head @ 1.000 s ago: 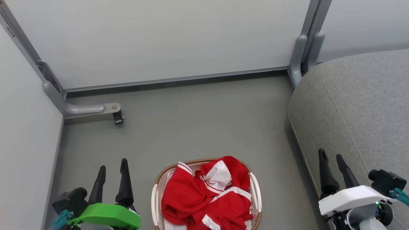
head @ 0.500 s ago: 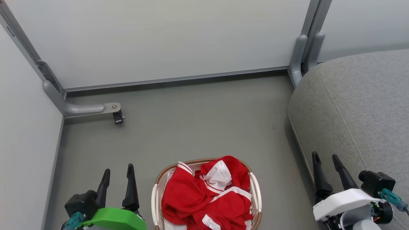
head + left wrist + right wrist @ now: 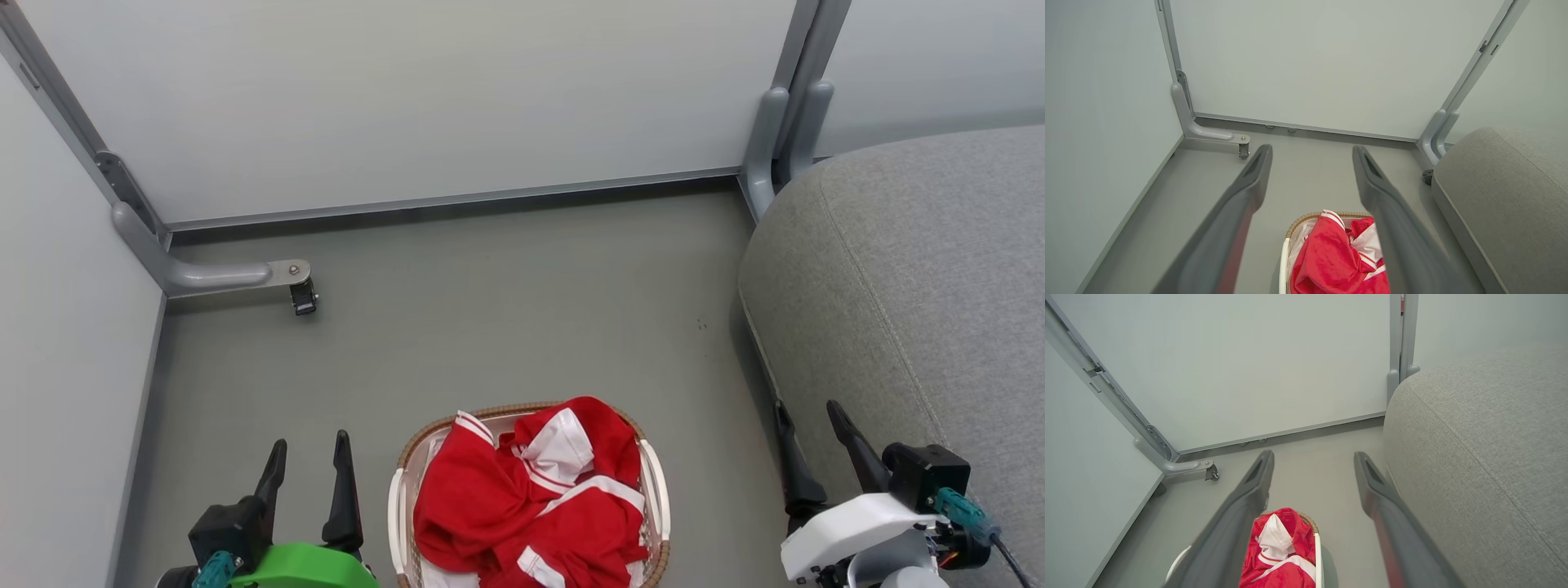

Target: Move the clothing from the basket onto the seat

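Observation:
Red clothing with white stripes lies bunched in the white basket with a brown woven rim, on the floor at the bottom centre of the head view. The grey seat fills the right side. My left gripper stands open to the left of the basket, nothing between its fingers. Over the seat's left edge, my right gripper is open and empty too. The left wrist view shows the clothing and basket below my left gripper. The right wrist view shows the clothing and seat around my right gripper.
Pale partition walls close off the back and left. A grey metal foot with a small caster juts onto the floor at the back left. Grey upright posts stand by the seat's far corner. Grey floor lies beyond the basket.
Both grippers have shifted: the left one down and right toward the basket, the right one left and down to over the seat's edge. Clothing and basket lie as before.

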Tool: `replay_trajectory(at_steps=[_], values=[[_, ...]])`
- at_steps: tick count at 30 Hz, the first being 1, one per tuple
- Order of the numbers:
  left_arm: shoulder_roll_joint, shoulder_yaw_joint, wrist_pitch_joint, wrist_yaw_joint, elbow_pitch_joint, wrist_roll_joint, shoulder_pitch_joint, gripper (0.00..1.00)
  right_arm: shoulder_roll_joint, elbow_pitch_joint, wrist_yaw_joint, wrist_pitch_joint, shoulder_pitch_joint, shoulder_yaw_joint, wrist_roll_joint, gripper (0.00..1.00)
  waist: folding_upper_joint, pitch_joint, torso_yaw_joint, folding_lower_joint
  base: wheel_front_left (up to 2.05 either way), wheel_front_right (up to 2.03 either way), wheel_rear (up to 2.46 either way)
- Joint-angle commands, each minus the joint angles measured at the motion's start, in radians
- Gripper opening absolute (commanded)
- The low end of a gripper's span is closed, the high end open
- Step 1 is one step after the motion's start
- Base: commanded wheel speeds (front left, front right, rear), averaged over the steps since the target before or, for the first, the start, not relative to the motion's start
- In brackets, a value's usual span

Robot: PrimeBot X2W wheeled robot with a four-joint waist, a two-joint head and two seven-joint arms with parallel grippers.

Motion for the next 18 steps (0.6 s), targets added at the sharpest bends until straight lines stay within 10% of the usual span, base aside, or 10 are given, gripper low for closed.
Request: replay_trajectory(at_steps=[1,18], values=[[0.007,-0.005,-0.009,0.005,0.0,0.019,0.006,1.0,-0.006,0.001,0.0,-0.01,-0.01,0.002,-0.023,1.0,0.0,0.0,0.001,0.0,0.0,0.0,0.0],[0.008,-0.017,-0.04,0.024,0.036,0.117,0.018,1.0,-0.007,0.013,0.0,-0.042,-0.003,0.024,-0.137,1.0,0.0,0.0,0.004,0.0,0.0,0.0,0.0]])
